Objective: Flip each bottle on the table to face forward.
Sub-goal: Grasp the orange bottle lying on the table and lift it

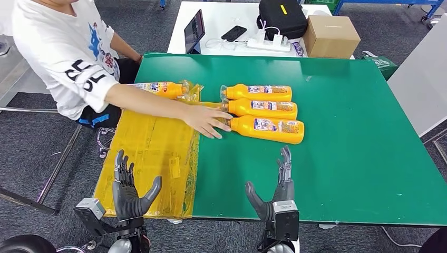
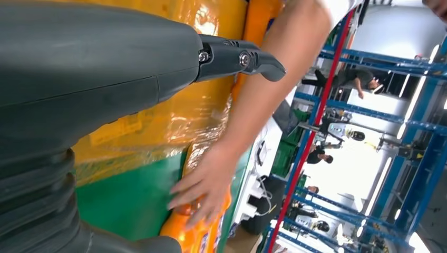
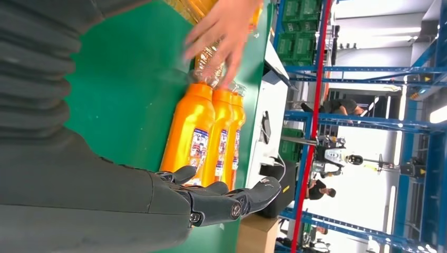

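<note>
bottles: three orange plastic bottles with printed labels lie on their sides in a row near the middle of the green tabletop [image 1: 342, 158], touching side by side, caps toward the left edge; far one [image 1: 257, 92], middle one [image 1: 263, 108], near one [image 1: 269, 128].
fourth bottle: another orange plastic bottle [image 1: 158, 88] lies on its side near the far left corner, just beside crinkled clear wrap, partly behind the person's arm.
person's hand: a person in a white printed t-shirt [image 1: 63, 47] reaches in from the left edge; the hand [image 1: 206, 121] rests on the cap end of the near bottle.
yellow sheet: a shiny yellow plastic sheet [image 1: 147, 158] covers the left end of the tabletop down to its near edge.
left hand: robot's left hand [image 1: 129, 187] is raised over the yellow sheet at the near edge, fingers spread and upright, holding nothing.
right hand: robot's right hand [image 1: 274, 190] is raised over the near edge, fingers apart and upright, holding nothing, well apart from the bottles.
</note>
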You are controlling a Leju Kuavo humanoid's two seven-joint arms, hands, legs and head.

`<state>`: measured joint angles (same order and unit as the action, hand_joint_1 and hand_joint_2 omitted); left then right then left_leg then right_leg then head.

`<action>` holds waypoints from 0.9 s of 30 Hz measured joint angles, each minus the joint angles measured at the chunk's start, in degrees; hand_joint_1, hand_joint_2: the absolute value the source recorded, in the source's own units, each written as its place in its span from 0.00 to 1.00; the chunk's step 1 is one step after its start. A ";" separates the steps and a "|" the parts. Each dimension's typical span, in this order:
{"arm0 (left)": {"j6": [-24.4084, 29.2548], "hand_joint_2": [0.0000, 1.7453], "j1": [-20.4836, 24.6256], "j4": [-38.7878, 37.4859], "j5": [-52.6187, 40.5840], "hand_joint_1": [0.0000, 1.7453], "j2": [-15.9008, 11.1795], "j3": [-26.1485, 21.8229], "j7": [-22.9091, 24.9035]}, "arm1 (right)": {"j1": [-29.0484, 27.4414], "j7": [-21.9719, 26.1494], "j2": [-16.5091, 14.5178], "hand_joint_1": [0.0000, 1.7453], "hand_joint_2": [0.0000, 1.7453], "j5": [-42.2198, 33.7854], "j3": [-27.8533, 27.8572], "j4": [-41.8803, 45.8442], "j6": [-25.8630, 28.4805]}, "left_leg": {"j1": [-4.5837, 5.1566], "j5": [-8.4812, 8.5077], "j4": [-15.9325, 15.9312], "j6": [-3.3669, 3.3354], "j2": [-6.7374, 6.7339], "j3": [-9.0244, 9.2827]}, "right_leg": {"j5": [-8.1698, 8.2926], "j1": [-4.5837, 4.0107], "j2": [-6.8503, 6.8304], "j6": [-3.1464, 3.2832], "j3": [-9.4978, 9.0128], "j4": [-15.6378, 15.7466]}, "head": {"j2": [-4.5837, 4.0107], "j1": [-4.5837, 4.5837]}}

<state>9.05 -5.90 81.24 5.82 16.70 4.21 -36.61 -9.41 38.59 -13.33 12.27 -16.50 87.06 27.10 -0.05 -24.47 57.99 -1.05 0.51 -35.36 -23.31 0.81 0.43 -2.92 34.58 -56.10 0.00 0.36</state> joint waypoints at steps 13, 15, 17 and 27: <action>0.92 1.00 -0.37 0.94 0.04 0.00 0.00 2.43 -0.09 | -0.22 -0.02 0.00 0.00 1.00 -0.36 0.44 0.00 0.62 | 0.01 -0.01 0.00 0.00 0.01 -0.02 | 0.00 0.00 0.00 0.00 0.00 0.00 | 0.00 0.00; 0.92 1.00 -0.38 0.95 0.04 0.00 0.00 2.46 -0.09 | -0.22 -0.02 0.00 0.00 1.00 -0.36 0.49 0.00 0.63 | 0.00 0.00 0.00 0.00 0.01 -0.02 | 0.00 0.00 0.00 0.00 0.00 0.00 | 0.00 0.01; 0.93 1.00 -0.39 0.95 0.04 0.00 0.00 2.48 -0.09 | -0.22 -0.02 0.00 0.00 1.00 -0.38 0.53 0.00 0.64 | 0.00 0.00 0.00 0.00 0.01 -0.02 | 0.00 0.00 0.00 0.00 0.00 0.00 | 0.00 0.00; 1.39 1.00 -0.46 0.63 -0.03 0.00 0.00 2.40 -0.16 | 0.02 -4.14 0.94 0.00 1.00 3.88 0.37 -0.53 -0.94 | 0.01 -0.01 0.00 0.00 0.01 -0.03 | 0.00 0.01 0.00 0.00 -0.01 0.00 | 0.00 0.01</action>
<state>10.44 -6.37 81.86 5.79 16.70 6.61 -36.77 -9.39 34.45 -12.39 16.15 -16.13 86.53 26.17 -0.04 -24.47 57.99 -1.05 0.52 -35.38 -23.31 0.82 0.42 -2.93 34.57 -56.09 0.00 0.37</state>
